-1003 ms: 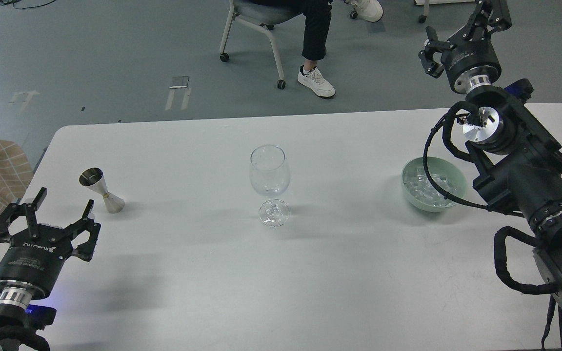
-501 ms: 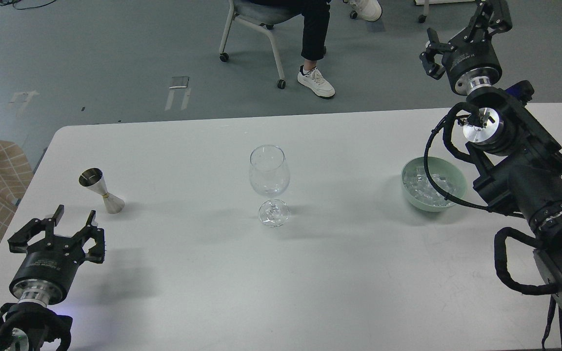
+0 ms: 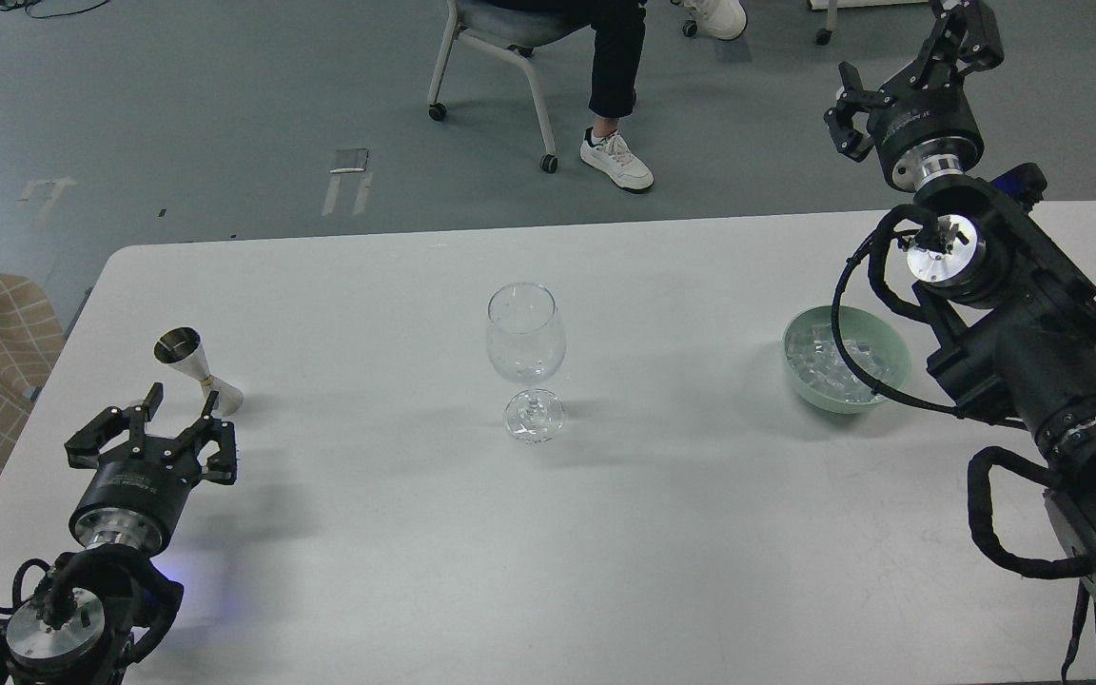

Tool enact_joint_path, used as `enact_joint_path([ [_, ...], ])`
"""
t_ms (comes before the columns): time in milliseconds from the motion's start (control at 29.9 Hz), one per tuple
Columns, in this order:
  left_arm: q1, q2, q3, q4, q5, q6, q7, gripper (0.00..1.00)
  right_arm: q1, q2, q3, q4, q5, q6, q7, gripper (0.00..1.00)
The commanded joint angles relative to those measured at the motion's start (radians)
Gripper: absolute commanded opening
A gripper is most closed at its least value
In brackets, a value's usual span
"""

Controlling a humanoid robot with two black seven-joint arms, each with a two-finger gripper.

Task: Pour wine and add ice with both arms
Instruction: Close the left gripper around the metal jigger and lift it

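Left gripper point(image 3: 180, 411) low at lower left, jaws spread wide, empty, just beside steel jigger point(image 3: 196, 369). Wine glass point(image 3: 526, 360) upright at centre of white table point(image 3: 605, 533); no wine inside. Ice point(image 3: 826, 366) piled in green bowl point(image 3: 881, 352), centre right. Right gripper point(image 3: 905, 48) high at upper right, jaws apart, empty.

Bare table point(image 3: 681, 533) surrounds wine glass point(image 3: 526, 360); jigger point(image 3: 194, 369) fronts left gripper point(image 3: 182, 409).
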Motion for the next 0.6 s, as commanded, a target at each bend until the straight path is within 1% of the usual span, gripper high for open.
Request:
enact_joint_path([
  [0,-0.054,-0.012,-0.001,0.095,-0.001,-0.007,0.001,0.53,-0.001,-0.009,-0.002,0.0,0.0,0.0,0.0,1.0],
  [134,-0.097,-0.012,-0.004,0.163,-0.001,-0.014,0.006,0.53,-0.001,-0.015,-0.002,0.0,0.0,-0.001,-0.001,1.0],
  [267,-0.114,-0.015,0.0,0.192,-0.001,-0.042,0.007,0.53,-0.001,-0.015,-0.003,-0.002,0.0,-0.001,-0.001,1.0],
  [568,-0.18,-0.022,0.0,0.247,-0.001,-0.044,0.012,0.53,-0.007,-0.021,-0.008,-0.002,0.0,-0.001,-0.001,1.0],
])
